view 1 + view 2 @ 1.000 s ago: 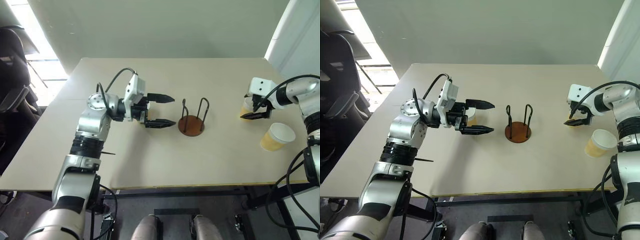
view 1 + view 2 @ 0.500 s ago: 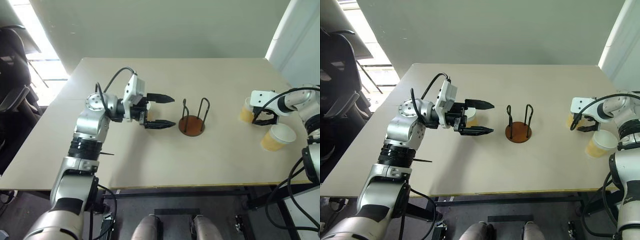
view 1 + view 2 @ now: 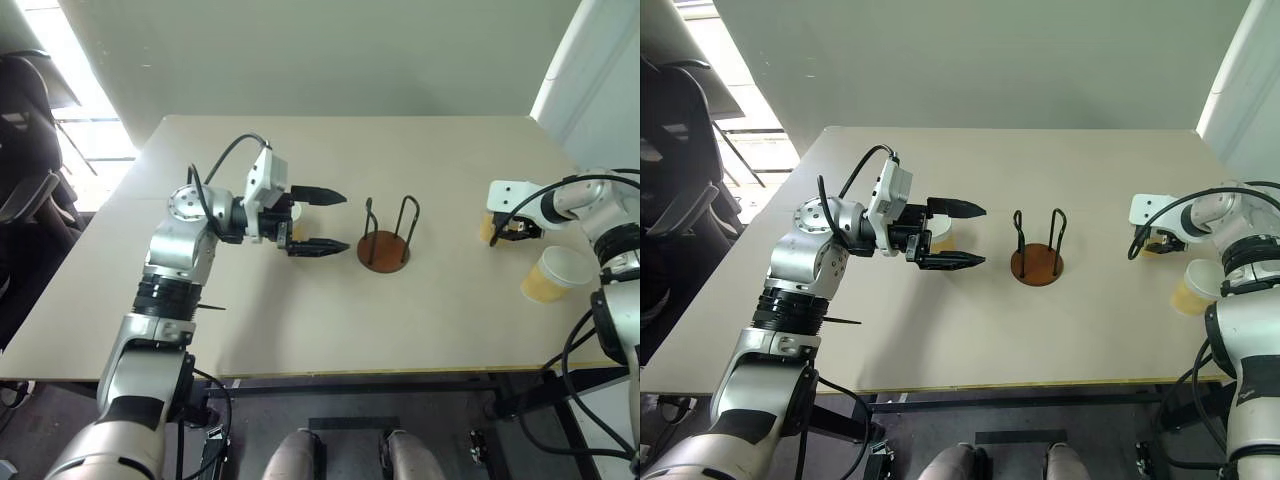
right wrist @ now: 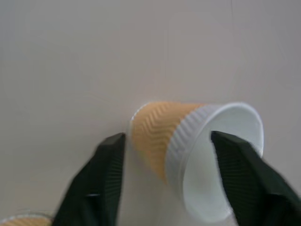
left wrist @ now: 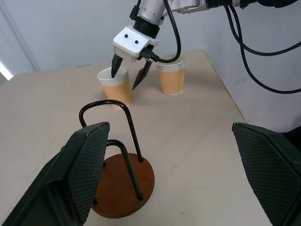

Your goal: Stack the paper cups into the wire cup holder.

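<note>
Three paper cups stand on the table [image 3: 300, 330] in the head views: the target cup [image 3: 487, 228] at the right gripper [image 3: 510, 232], a spare cup [image 3: 555, 275] just beside it toward the table's near edge, and a third cup [image 3: 940, 237] half hidden behind the left gripper [image 3: 345, 220]. That claw hangs wide and empty, aimed level at the empty wire cup holder [image 3: 385, 248] mid-table.

From the left wrist view, the right claw straddles the target cup's rim, one finger inside and one outside the tan wall. The cup looks upright, well apart from the holder.

In the right wrist view, the outer finger stands apart from the ribbed wall, so nothing is pinched yet. I judge a gentle close is best, low enough on the wall to hold. Thin paper will likely crumple under a hard squeeze. Lift straight, clearing the spare cup.
</note>
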Available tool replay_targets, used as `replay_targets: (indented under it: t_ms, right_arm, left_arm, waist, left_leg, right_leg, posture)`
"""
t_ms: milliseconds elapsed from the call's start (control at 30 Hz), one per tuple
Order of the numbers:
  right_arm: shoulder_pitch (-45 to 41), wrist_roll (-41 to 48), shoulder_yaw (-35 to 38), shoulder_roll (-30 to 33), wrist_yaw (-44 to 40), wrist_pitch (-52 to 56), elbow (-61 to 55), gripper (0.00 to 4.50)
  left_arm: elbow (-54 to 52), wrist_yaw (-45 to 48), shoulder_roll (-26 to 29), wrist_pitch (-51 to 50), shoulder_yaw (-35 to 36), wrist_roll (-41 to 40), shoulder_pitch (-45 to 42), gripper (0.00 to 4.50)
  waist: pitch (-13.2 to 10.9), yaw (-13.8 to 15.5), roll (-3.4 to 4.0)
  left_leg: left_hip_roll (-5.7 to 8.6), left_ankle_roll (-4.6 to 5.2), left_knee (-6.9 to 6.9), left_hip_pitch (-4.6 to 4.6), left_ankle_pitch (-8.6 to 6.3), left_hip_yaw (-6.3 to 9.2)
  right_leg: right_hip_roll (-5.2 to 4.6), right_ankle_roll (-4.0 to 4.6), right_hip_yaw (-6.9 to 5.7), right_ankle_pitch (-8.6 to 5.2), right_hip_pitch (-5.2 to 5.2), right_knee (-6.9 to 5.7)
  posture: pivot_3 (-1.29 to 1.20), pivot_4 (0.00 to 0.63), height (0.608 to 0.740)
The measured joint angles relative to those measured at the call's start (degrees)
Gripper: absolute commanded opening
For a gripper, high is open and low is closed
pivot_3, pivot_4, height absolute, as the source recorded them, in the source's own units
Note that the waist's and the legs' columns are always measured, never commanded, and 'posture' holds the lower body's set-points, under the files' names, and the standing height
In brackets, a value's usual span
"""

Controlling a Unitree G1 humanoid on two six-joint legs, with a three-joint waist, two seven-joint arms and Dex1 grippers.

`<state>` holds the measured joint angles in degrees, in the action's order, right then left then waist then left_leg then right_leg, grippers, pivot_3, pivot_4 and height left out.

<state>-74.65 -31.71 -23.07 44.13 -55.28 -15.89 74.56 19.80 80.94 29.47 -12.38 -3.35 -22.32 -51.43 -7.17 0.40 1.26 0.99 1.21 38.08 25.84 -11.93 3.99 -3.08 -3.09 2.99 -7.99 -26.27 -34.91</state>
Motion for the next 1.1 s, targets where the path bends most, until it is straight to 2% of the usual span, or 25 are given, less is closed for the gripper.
replay_targets:
  t_ms: [167, 533, 700, 1100]
  right_arm:
    - [0.0, -0.56, -0.34, -0.47, -0.05, -0.14, 0.16, 0.02]
    - [0.03, -1.21, -0.62, -0.17, -2.4, -1.67, 0.37, 0.02]
    - [-0.29, -0.66, -0.56, -0.05, -6.5, -4.18, -0.96, 0.02]
    - [-4.23, 7.4, 2.14, -1.64, -17.83, -4.35, -16.37, 0.02]
  left_arm:
    - [-0.75, -0.11, 0.35, -0.23, 0.0, -0.03, 0.11, 4.5]
    - [-1.17, -0.36, 0.94, -0.46, 0.03, -0.1, 0.43, 4.5]
    - [-0.67, 0.15, 1.58, -0.23, 0.03, -0.04, 0.46, 4.5]
    - [10.78, 4.22, 4.94, 6.73, 0.15, 2.36, -0.02, 4.5]
  waist:
    - [0.0, 0.04, 0.0]
    - [0.0, 0.02, 0.0]
    - [0.0, -0.06, 0.0]
    - [0.0, -0.26, 0.01]
  left_leg:
    - [0.0, 0.0, -0.01, 0.01, -0.02, 0.0]
    - [0.0, 0.0, -0.02, 0.01, -0.02, 0.0]
    - [-0.01, -0.01, -0.04, 0.01, -0.03, 0.0]
    - [-0.04, -0.05, -0.08, 0.07, -0.06, 0.03]
  right_leg:
    - [0.0, 0.0, -0.01, 0.0, 0.0, 0.02]
    - [-0.01, 0.06, -0.01, -0.04, -0.01, 0.01]
    - [0.0, 0.08, -0.01, -0.05, -0.02, 0.01]
    - [0.02, 0.25, -0.03, -0.15, -0.09, 0.03]
  posture:
    - [0.0, 0.15, 0.74]
    - [0.0, 0.15, 0.74]
    - [0.0, 0.15, 0.74]
    - [0.0, 0.15, 0.74]
